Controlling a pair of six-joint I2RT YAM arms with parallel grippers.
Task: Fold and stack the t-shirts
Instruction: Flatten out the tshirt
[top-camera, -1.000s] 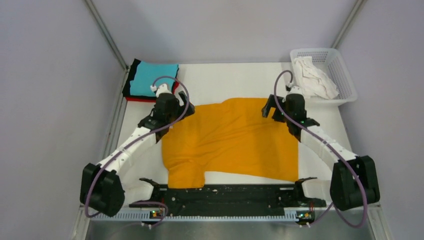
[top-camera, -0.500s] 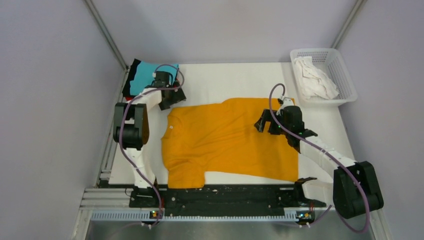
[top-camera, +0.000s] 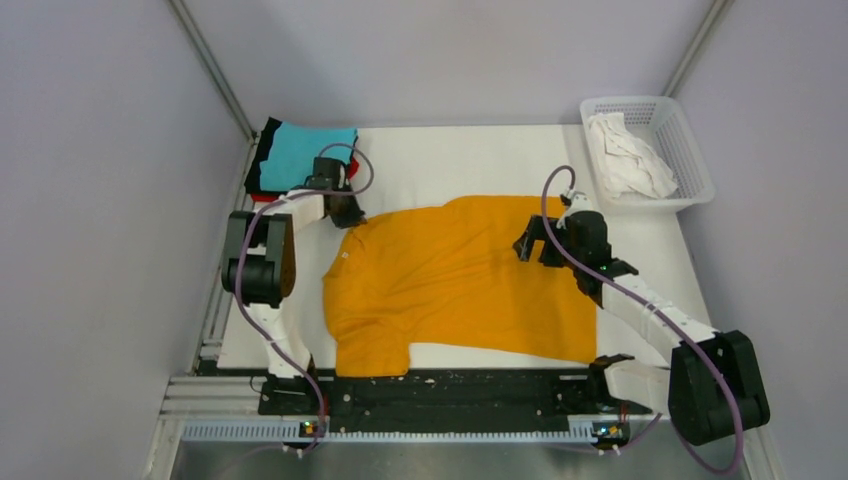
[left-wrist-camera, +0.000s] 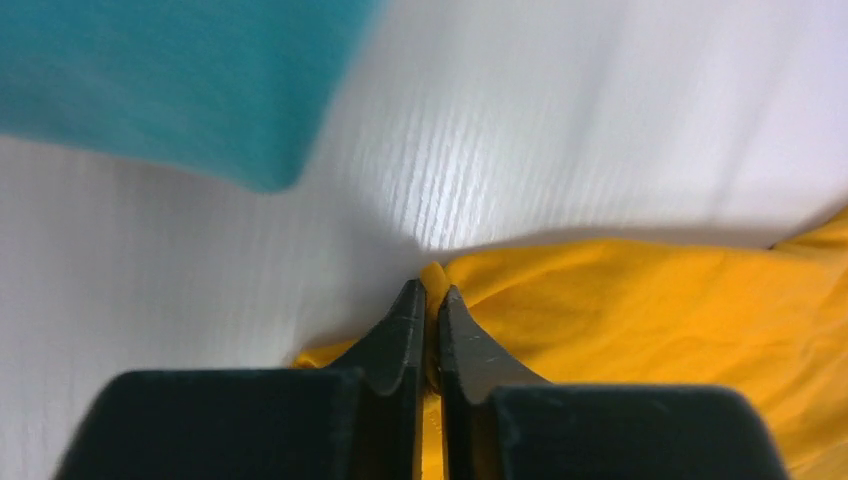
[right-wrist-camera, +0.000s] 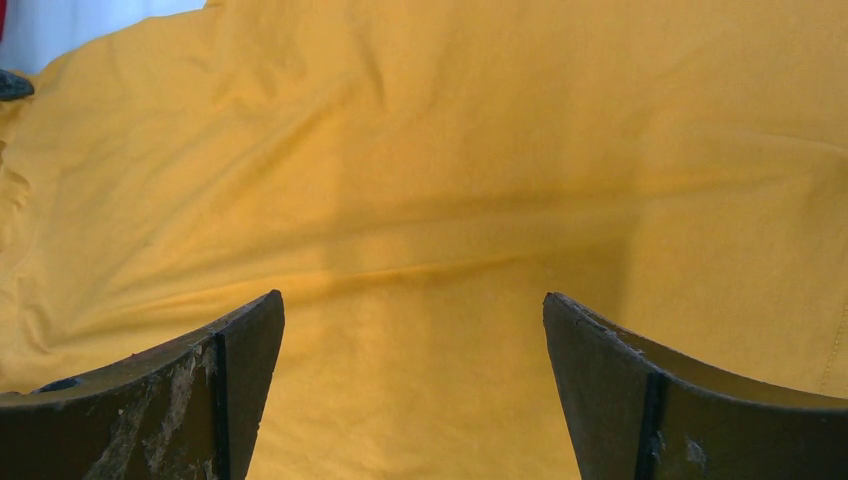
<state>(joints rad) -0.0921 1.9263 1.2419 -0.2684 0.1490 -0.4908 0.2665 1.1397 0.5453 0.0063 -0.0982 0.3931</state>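
An orange-yellow t-shirt (top-camera: 460, 275) lies spread flat across the middle of the table. My left gripper (top-camera: 348, 212) sits at its far left corner, shut on a small fold of the orange cloth (left-wrist-camera: 432, 275). Over the shirt's right side hovers my right gripper (top-camera: 526, 243), its jaws wide open and nothing between them (right-wrist-camera: 413, 300). A folded stack stands at the far left corner, with a cyan t-shirt (top-camera: 305, 157) on top and black (top-camera: 263, 160) and red (top-camera: 272, 198) edges below it. A crumpled white t-shirt (top-camera: 625, 155) lies in the basket.
The white mesh basket (top-camera: 692, 150) stands at the far right corner. Bare white table (top-camera: 450, 160) shows behind the orange shirt. The cyan stack (left-wrist-camera: 170, 80) lies just beyond the left gripper. Metal frame rails run along the table's left edge (top-camera: 215, 290).
The left arm came down at the orange shirt's corner and shut on the cloth. The right gripper shifted slightly and stayed open.
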